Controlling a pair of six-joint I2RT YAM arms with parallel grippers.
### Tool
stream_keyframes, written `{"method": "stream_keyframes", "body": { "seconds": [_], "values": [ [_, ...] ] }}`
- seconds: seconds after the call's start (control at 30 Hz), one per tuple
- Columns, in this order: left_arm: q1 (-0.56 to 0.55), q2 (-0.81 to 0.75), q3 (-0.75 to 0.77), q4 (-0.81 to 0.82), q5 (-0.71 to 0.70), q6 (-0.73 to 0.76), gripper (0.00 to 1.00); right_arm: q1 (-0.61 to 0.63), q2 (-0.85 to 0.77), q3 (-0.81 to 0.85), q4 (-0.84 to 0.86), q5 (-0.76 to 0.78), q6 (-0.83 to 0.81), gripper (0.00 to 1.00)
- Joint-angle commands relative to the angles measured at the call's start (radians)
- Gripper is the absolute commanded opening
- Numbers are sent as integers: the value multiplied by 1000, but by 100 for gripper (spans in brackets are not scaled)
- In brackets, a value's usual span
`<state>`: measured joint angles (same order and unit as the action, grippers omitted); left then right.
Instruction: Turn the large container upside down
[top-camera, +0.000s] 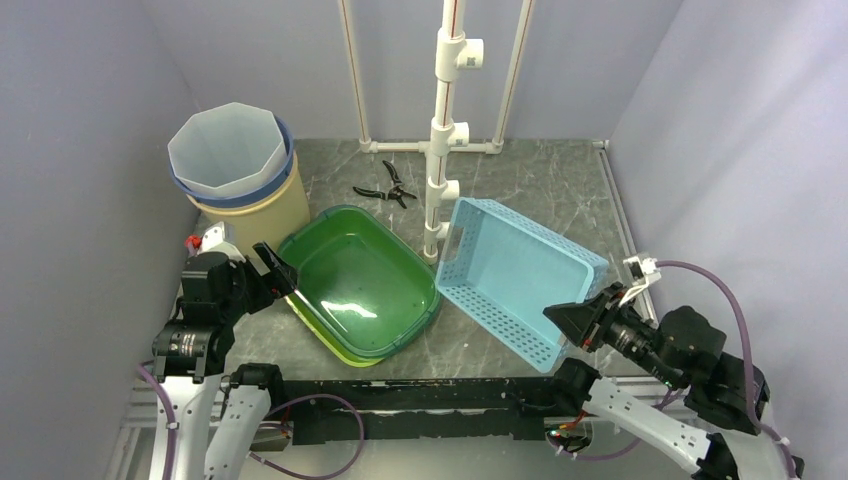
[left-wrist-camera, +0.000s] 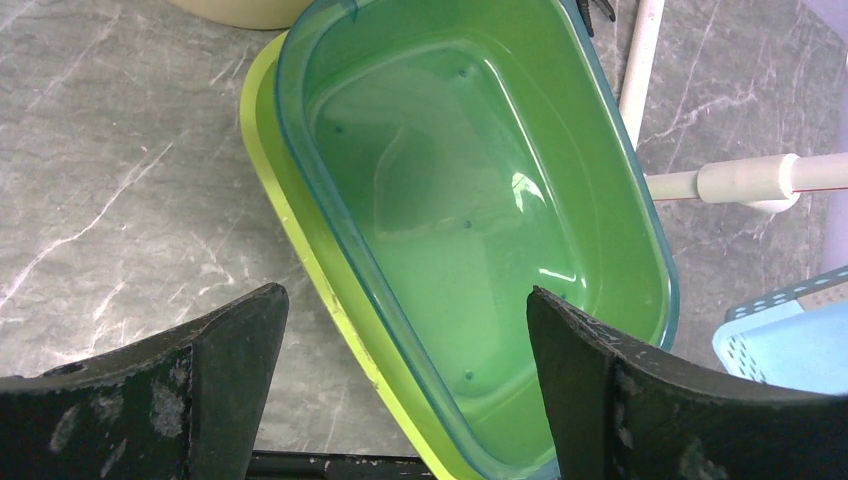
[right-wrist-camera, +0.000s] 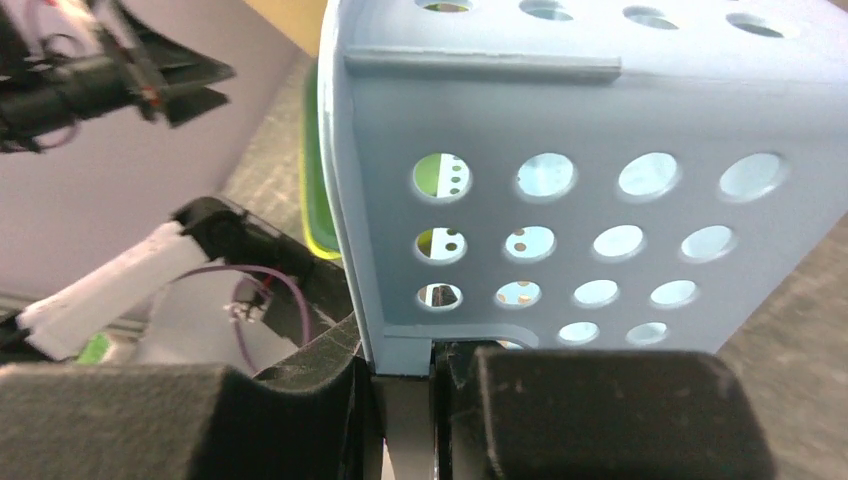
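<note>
R gripper (top-camera: 572, 320) clamped narrow on near-right corner of blue basket (top-camera: 515, 270). Basket is tilted w/ right side raised and opening facing left, sitting right of centre on worktop (top-camera: 540, 180), just beside pipe stand (top-camera: 440, 150). L gripper (top-camera: 280, 272) has jaws wide, holding nothing, over left end of green tub (top-camera: 360, 285). Tub upright, centre-left. Bucket (top-camera: 240, 165) in far-left corner, pliers (top-camera: 388, 190) nr far edge.
</note>
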<state>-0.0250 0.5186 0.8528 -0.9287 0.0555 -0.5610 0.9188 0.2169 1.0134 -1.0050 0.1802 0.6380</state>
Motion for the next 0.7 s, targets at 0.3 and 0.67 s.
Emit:
{"method": "stream_keyframes", "body": {
  "seconds": [0.3, 0.67],
  "values": [
    [5, 7, -1, 31, 1, 6, 94, 3, 277, 96, -142, 356, -7, 0],
    [10, 6, -3, 37, 12, 11, 94, 3, 569, 264, -358, 775, 203, 0]
  ]
}}
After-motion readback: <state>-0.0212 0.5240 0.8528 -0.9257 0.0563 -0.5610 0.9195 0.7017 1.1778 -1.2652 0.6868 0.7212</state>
